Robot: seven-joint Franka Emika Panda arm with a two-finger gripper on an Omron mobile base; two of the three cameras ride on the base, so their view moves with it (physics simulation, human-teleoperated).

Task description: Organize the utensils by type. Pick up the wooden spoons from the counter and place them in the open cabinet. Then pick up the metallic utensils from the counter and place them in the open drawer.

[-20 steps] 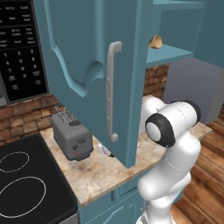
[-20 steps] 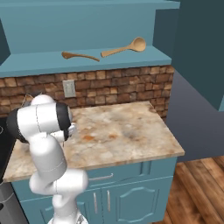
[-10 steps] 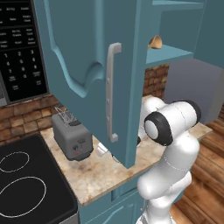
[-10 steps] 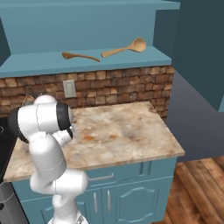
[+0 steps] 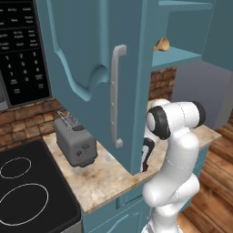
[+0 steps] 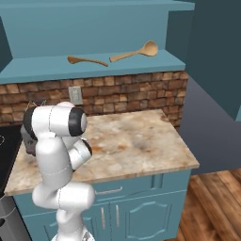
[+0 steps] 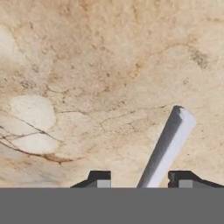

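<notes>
- Both wooden spoons (image 6: 113,57) already lie on the open cabinet's (image 6: 94,68) teal shelf, so I judge the first half done.
- What's left is the metal: one silver utensil (image 7: 168,146) lies on the worktop (image 6: 136,141), its handle running between the tips of my hand (image 7: 139,180).
- The tips stand partly closed either side of that handle; I can't tell whether they actually press on it.
- I see no open drawer from here, so the drop-off is yet to come.
- The worktop is beige-brown marbled stone on teal base cabinets, brick backsplash behind.
- A grey toaster (image 5: 75,145) sits at its left end beside a black cooktop (image 5: 27,191); wooden floor to the right.
</notes>
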